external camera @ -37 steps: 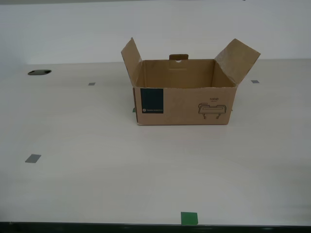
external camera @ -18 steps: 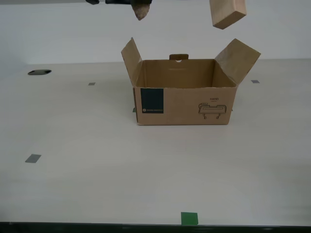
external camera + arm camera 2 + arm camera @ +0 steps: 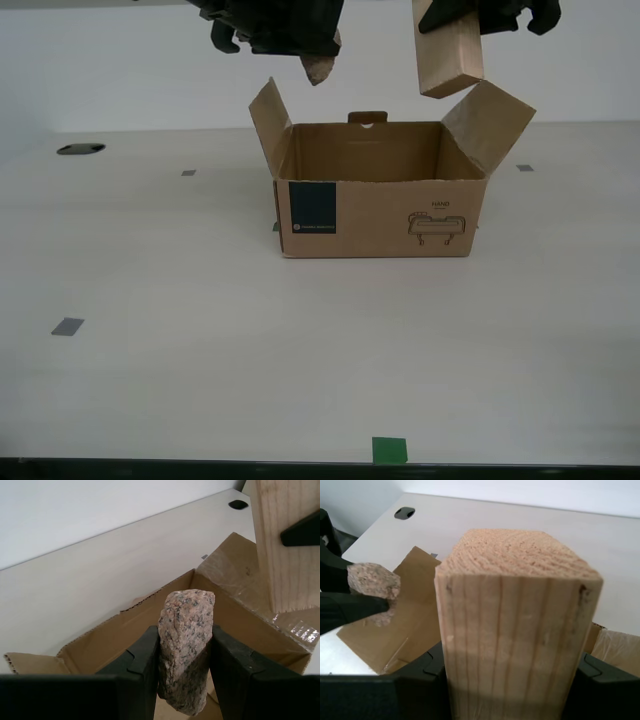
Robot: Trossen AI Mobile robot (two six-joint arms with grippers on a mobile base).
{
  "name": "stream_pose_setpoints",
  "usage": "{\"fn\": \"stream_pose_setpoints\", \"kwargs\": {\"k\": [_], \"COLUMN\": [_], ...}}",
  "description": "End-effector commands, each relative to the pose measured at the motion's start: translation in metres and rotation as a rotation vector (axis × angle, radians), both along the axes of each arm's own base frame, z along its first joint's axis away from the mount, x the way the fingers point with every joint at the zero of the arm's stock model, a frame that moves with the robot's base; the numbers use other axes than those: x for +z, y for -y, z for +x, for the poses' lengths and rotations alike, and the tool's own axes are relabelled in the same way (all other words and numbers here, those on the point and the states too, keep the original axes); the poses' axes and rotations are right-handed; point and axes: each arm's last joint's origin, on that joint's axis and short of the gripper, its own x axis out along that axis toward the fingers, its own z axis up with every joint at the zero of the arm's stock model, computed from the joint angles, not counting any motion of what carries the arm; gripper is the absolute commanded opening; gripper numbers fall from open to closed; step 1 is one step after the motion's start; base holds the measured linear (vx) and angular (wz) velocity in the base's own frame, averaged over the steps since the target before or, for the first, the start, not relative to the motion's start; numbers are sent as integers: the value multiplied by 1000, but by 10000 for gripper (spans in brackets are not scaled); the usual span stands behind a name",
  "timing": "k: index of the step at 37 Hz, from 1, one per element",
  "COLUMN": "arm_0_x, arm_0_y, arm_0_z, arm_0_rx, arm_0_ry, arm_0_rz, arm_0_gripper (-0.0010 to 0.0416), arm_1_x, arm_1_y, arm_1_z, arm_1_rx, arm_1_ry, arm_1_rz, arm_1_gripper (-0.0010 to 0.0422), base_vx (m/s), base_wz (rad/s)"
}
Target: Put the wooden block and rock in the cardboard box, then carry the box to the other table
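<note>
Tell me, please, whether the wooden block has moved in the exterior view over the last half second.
Yes. The wooden block, held in my first gripper, has come down toward the cardboard box, which sits unchanged; its lower end now hangs nearer the raised flap.

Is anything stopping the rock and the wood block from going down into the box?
Nothing I can see. The rock, in my second gripper, and the wooden block, in my first gripper, both hang above the cardboard box. Its flaps stand up and the inside I can see looks bare.

One cardboard box (image 3: 380, 190), one rock (image 3: 318, 68), one wooden block (image 3: 449, 58), perhaps four tape marks (image 3: 389, 450).
</note>
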Motion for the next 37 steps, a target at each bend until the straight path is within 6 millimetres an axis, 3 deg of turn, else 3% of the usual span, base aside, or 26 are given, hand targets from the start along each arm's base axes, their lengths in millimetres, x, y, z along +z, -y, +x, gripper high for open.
{"fn": "stream_pose_setpoints", "kwargs": {"k": [1,19,37], "arm_0_x": [-9,-37,-35], "arm_0_y": [0,2,2], "arm_0_z": [-1,-9,-9], "arm_0_rx": [3,1,1], "arm_0_ry": [34,109,109], "arm_0_rz": [16,46,46], "arm_0_gripper": [0,0,0], "arm_1_x": [-2,-8,-7], "arm_1_y": [3,12,12], "arm_1_z": [2,-3,-3], "arm_1_rx": [-12,-46,-45], "arm_1_ry": [4,-13,-13], "arm_1_rz": [0,5,2], "arm_1_gripper": [0,0,0], "base_vx": [0,0,0], "base_wz": [0,0,0]}}
